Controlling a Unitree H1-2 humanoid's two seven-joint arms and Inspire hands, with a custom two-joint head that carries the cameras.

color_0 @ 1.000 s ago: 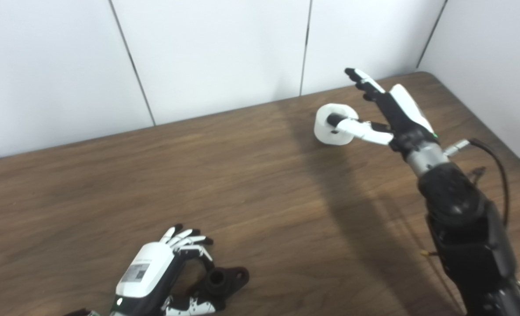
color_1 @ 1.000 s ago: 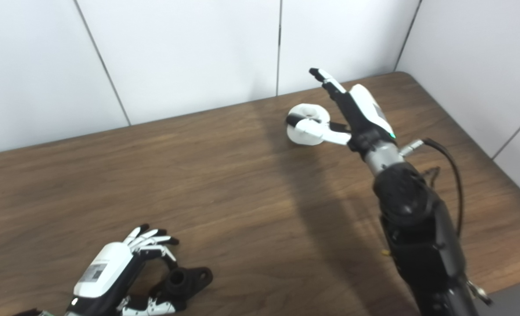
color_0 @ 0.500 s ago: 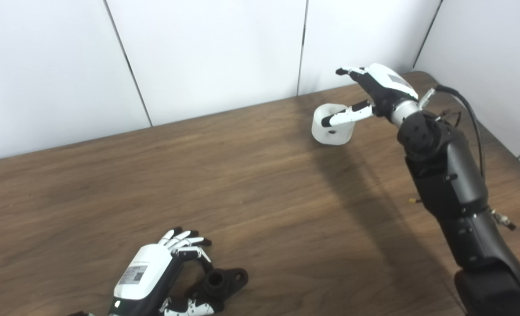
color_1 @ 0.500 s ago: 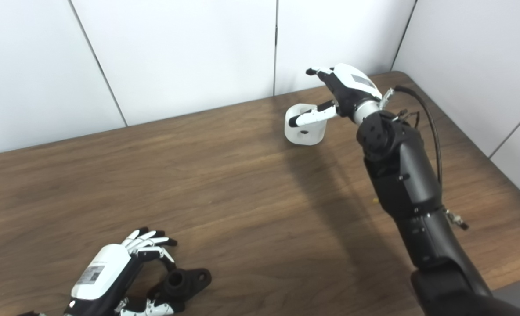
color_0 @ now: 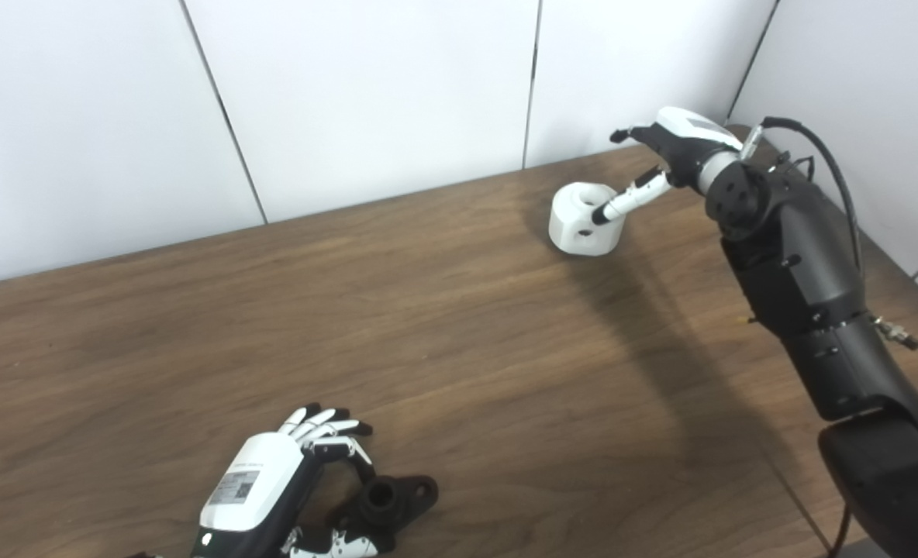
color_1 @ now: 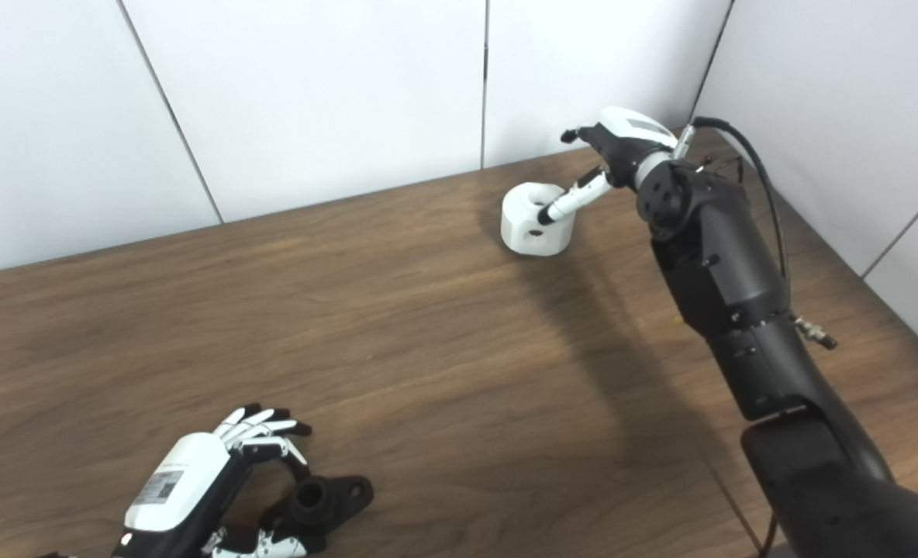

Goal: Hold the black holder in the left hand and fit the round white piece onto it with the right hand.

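The black holder [color_0: 393, 497] lies flat on the wooden table [color_0: 443, 325] near the front edge, its round socket facing up. My left hand [color_0: 269, 484] is cupped around it from the left, fingers curled above it with a gap showing and the thumb along its near side. The round white piece [color_0: 581, 225] stands at the far right by the wall, with a hole on top and another in its side. My right hand [color_0: 664, 151] hovers just right of it, open. Its thumb tip rests on the piece's top rim and its fingers point away behind.
White wall panels [color_0: 366, 101] run close behind the table, and a second wall closes the right corner. A black cable [color_0: 823, 167] loops off the right forearm. The table's right edge lies just beyond the right arm.
My right hand has rolled over at the wrist and drawn back a little. The white piece is still standing with its hole up. The left hand and holder are unmoved.
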